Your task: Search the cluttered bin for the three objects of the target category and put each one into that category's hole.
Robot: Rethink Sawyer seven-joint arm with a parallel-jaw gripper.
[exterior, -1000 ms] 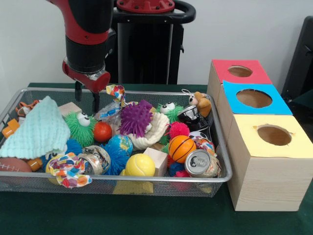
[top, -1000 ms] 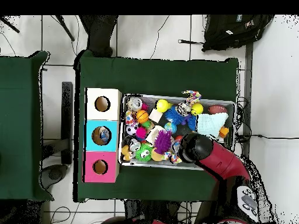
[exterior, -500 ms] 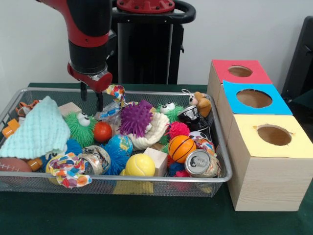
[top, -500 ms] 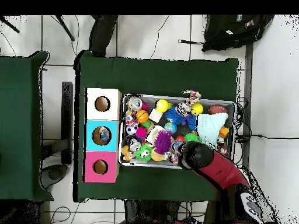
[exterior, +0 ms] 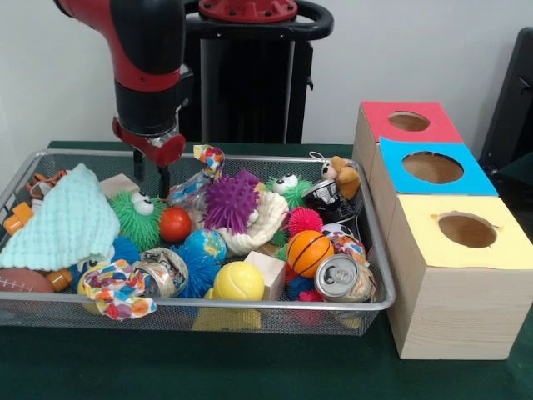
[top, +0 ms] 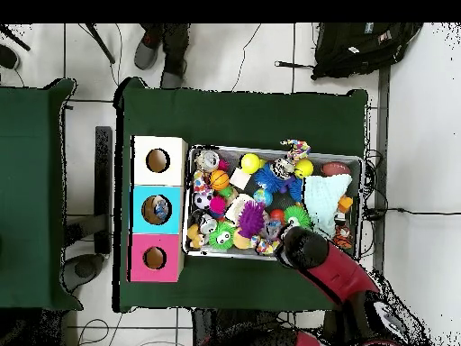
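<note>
Front view: the gripper [exterior: 151,173] is hanging over the bin's [exterior: 379,250] far left corner, its fingers [exterior: 164,181] standing slightly apart and empty, just above a green spiky toy [exterior: 138,215]. Balls, a can [exterior: 342,277] and a cloth [exterior: 58,223] are filling the bin. Three boxes [exterior: 454,275], each with a hole, are sitting beside it on the surface [exterior: 208,367].

Overhead view: the arm [top: 324,270] is covering the bin's near edge; the fingers are hidden. Someone's shoes [top: 160,50] are showing at the top.

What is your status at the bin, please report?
Gripper empty, hovering above the bin's far side. Fingers apart, nothing held. One object already in the blue box. Green spiky toy directly below.
</note>
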